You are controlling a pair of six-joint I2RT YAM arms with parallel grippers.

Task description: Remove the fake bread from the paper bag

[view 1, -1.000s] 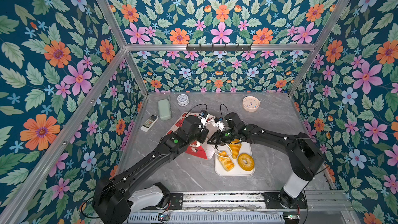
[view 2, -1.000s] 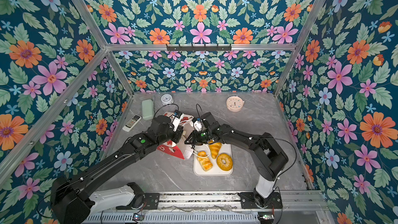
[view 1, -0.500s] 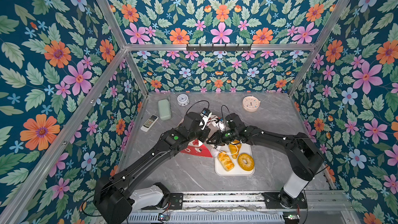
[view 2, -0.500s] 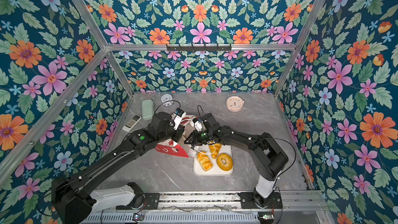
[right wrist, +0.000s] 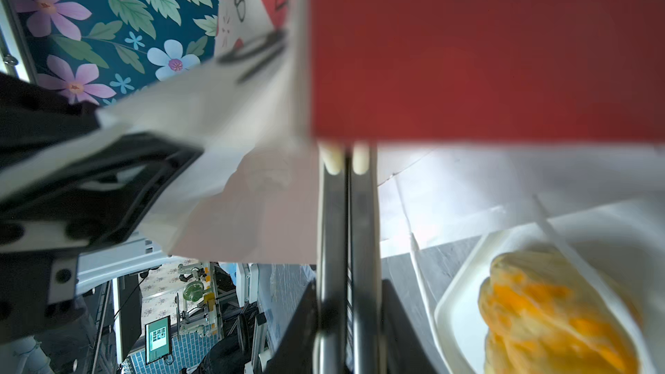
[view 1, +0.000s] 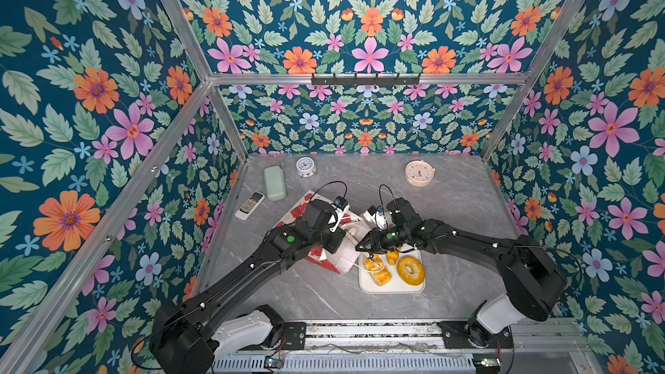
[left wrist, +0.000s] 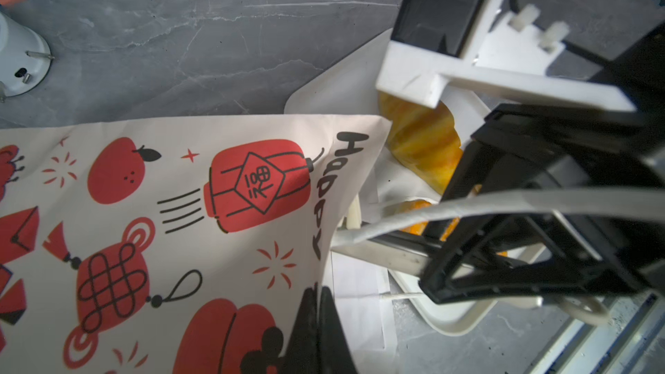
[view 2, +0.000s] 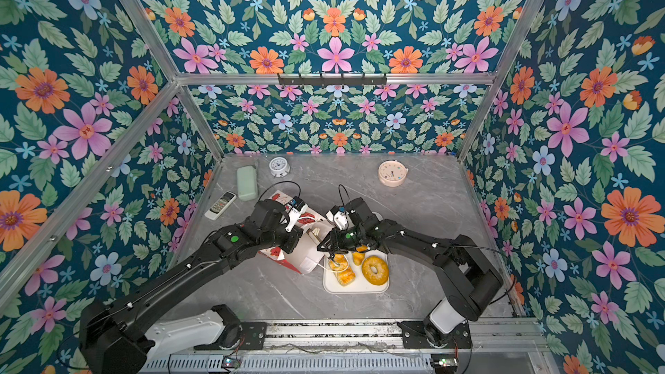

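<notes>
Paper bag (view 1: 341, 252) lies on its side on the bench (view 1: 449, 203) between the arms, its mouth at the white tray (view 1: 392, 287). Left end effector (left wrist: 317, 304) is pressed together, pinching the bag's mouth edge. Right end effector (right wrist: 346, 163) is partly closed on pale-tipped metal tongs that reach to the bag's mouth, though I cannot tell if they hold paper. Fake bread (view 1: 378, 271), ring bagel (view 1: 410, 270) included, sits on the tray: three pieces, with a cord handle (left wrist: 414, 215) draped across.

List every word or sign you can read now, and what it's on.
"Happy": black letters along an edge of the paper bag, left wrist view.
Chinese character on the bag's red lantern print: too stylised to read surely.
Markings on the white clock, pink clock and remote: too small to read.
</notes>
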